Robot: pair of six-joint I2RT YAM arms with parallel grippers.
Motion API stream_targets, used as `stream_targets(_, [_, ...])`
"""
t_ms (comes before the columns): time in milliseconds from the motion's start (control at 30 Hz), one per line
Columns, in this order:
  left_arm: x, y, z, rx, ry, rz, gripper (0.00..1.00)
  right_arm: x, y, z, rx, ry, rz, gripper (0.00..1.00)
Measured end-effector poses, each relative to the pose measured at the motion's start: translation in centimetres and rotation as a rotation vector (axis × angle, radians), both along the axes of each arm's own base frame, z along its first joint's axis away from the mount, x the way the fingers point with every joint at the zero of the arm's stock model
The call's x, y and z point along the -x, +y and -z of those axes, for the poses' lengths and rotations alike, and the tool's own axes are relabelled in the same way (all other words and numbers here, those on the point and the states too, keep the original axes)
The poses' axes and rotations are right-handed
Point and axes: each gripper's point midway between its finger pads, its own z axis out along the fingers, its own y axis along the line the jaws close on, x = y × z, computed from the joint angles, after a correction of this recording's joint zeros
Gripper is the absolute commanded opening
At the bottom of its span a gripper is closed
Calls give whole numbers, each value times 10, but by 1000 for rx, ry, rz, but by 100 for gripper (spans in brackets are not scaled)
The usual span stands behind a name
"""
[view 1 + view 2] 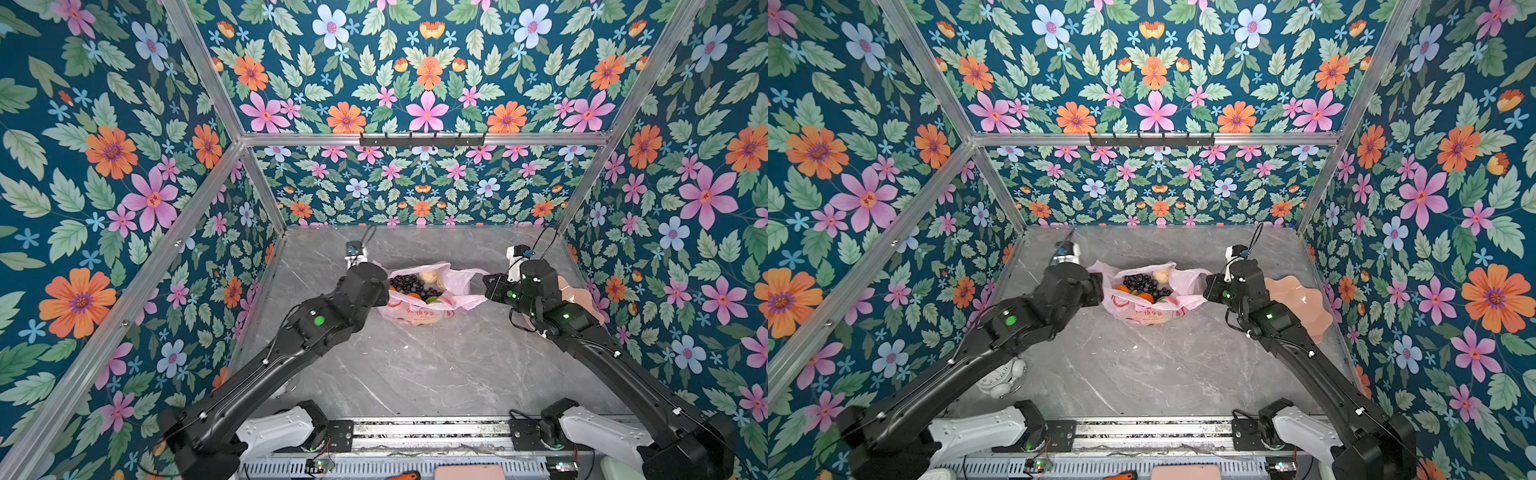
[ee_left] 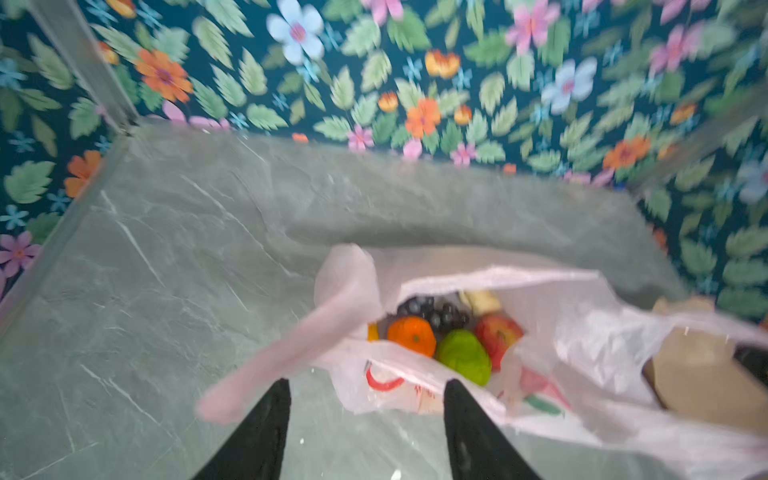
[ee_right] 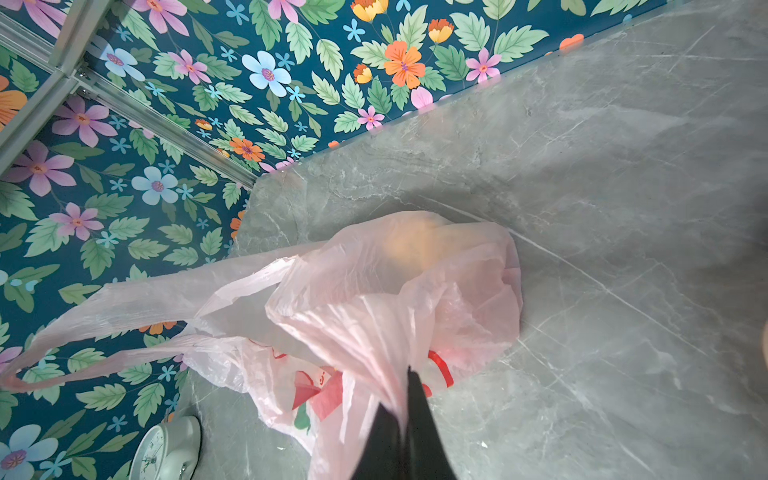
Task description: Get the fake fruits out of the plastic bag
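The plastic bag (image 1: 419,313) (image 1: 1142,313) lies on the grey table with its mouth pulled open. Inside it are fake fruits: a dark grape bunch (image 2: 432,311), an orange (image 2: 411,336), a bumpy green fruit (image 2: 463,356), a red apple (image 2: 498,334) and a cream piece (image 2: 482,301). My left gripper (image 2: 368,390) is open at the bag's left rim and holds nothing. A loose handle loop (image 2: 291,353) drapes beside one finger. My right gripper (image 3: 405,382) is shut on the bag's (image 3: 374,291) bunched right edge. In a top view this gripper (image 1: 488,286) is at the bag's right side.
A peach-pink scalloped bowl (image 1: 1300,303) sits behind the right arm by the right wall. A white alarm clock (image 1: 1000,376) stands under the left arm near the left wall. Flowered walls close in three sides, and a metal rail (image 1: 428,432) runs along the front.
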Motion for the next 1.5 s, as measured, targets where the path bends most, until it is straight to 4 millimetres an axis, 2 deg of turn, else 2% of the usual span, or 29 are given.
stream_targets(167, [-10,-43,29,-42,82,85,68,3,-2,1,5,-4,3,0])
stream_targets(267, [-21,-56,52,-107,126,77,73,4,-3,4,11,-1,6,0])
stream_targets(400, [-41,-63,72,-193,147,29,77,5,-4,6,14,1,7,0])
stream_targets(567, [-58,-49,90,-286,158,-50,78,6,-4,9,19,5,6,0])
stream_targets(700, [-66,-34,97,-338,161,-110,82,5,-5,10,26,4,10,0])
stream_targets(933, [-77,-5,110,-370,180,-186,82,5,-5,12,31,6,8,0])
stream_targets(1067, [-83,1,119,-356,189,-202,81,5,-5,14,34,9,7,0])
stream_targets(1200, [-92,8,128,-332,205,-221,70,5,-6,16,37,11,6,0])
stream_targets(1300, [-100,15,140,-298,228,-231,56,6,-6,15,42,7,4,0])
stream_targets(1400, [-105,26,155,-252,257,-240,38,4,-9,15,41,7,13,0])
stream_targets(1467, [-108,34,164,-208,275,-241,17,1,-16,16,35,13,32,0])
stream_targets(1500, [-109,36,166,-186,277,-238,11,-1,-20,17,29,20,39,0])
